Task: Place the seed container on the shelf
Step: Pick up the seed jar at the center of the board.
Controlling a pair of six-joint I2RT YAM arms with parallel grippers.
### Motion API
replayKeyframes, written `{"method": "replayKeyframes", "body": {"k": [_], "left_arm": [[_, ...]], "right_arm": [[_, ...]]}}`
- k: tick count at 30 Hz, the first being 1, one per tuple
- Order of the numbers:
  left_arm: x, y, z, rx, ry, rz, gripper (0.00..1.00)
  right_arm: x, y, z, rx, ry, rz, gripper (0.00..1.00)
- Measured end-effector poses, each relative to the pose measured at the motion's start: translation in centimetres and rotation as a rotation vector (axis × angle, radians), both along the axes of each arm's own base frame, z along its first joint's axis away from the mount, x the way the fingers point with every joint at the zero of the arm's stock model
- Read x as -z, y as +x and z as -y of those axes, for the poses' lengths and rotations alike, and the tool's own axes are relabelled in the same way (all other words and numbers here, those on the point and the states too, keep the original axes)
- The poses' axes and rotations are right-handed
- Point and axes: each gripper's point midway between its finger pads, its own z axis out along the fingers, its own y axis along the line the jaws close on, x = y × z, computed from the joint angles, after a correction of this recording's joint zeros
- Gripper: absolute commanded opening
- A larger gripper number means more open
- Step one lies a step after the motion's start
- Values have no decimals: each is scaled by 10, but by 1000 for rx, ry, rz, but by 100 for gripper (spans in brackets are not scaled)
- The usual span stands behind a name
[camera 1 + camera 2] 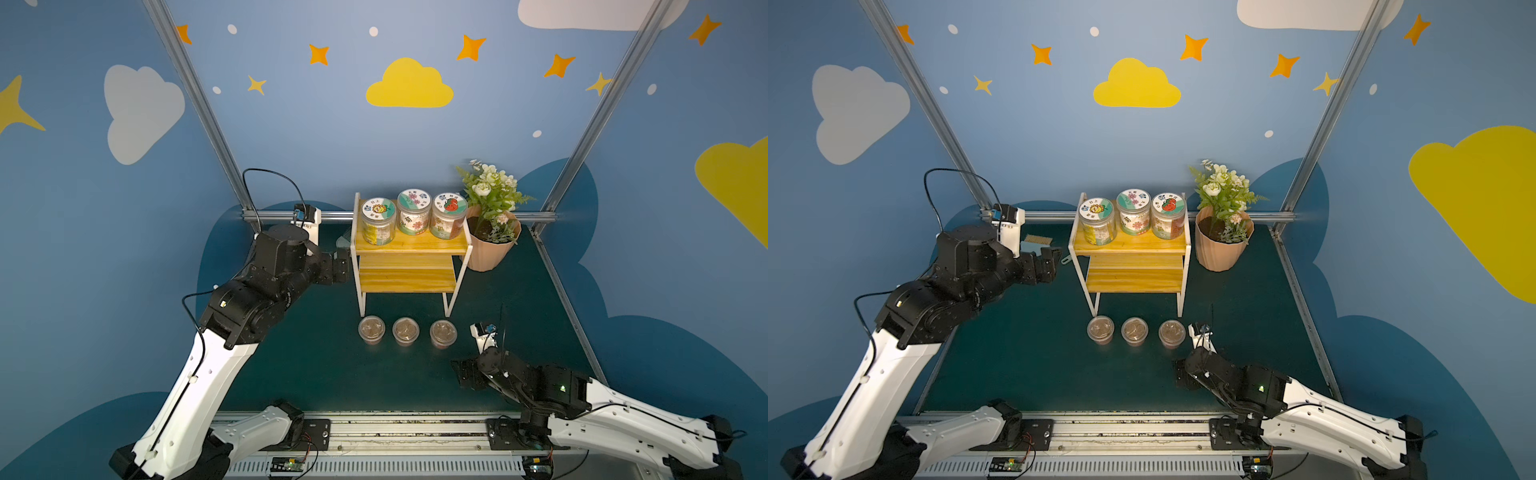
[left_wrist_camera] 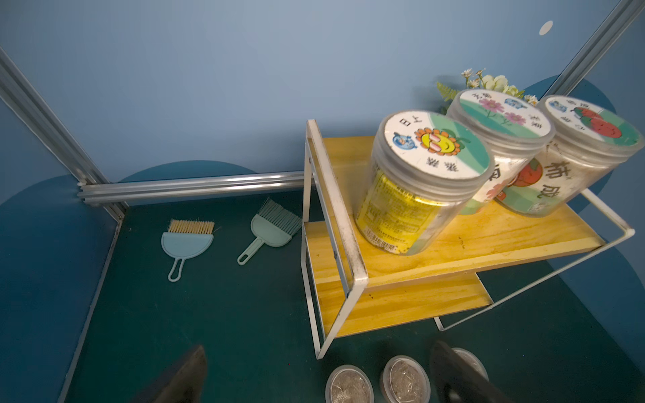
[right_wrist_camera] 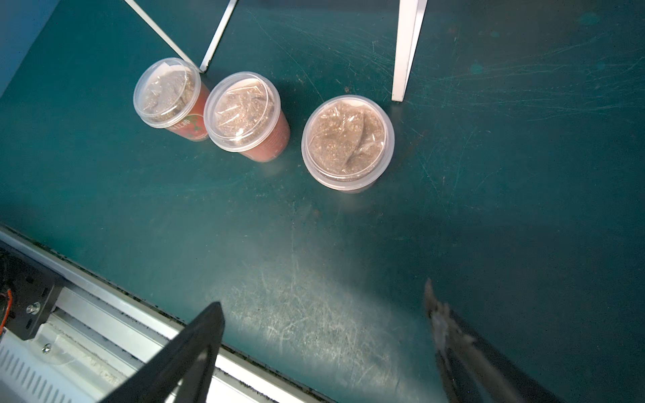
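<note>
1. Left gripper (image 1: pixel 1045 266): the jaws stand wide and hold nothing. It hovers just beside the left end of the shelf (image 1: pixel 409 246), level with the boards, and appears to touch nothing.
2. Right gripper (image 3: pixel 323 335): the jaws stand wide and empty. It hangs low over the table (image 1: pixel 316 353), near the front edge and towards the right corner, apart from everything.
3. Seed container: the sunflower jar (image 1: pixel 378 222) stands upright at the left end of the shelf's upper board, nearest the left gripper. It is judged to be the task's item.
4. Neighbours: the pink-flower jar (image 1: pixel 413 216) and the red-fruit jar (image 1: pixel 448 218) complete the row on the same board, set close together. Whether they touch cannot be told. The lower board is bare.
5. Surroundings: the shelf stands at the middle of the table's far edge. Three lidded cups (image 1: pixel 405 331) stand in a row just in front of its legs. A flower pot (image 1: pixel 492 249) stands at its right end.
6. Step in hand: judged as release complete, with the container seated.
7. Next move: back the left arm away from the shelf's left end. Keep clear of the white frame so the jar is not jolted.
</note>
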Motion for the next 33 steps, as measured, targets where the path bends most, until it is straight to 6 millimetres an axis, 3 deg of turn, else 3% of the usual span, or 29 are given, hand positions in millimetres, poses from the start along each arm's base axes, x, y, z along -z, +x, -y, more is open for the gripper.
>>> {"method": "replayKeyframes", "body": {"k": [5,13,17,25,33], "left_arm": [[32,-15,-6,-20,-29,-67,100],[76,-37,-12,-36,-87,-144,100],[89,-49,-18,-46,-112,-142,100],[95,-62,-26,-56,-164,-80,100],[118,-58,-22,-65,-195,-98,100]], "right_arm": [[25,-4,1,-9,-18,-24,93],[87,-5,-10,-46,9,-21,94],[112,-5,-10,-61,24,0,94],[116,5,-19,-75,92,96,95],[118,14,-26,-45,106,125,95]]}}
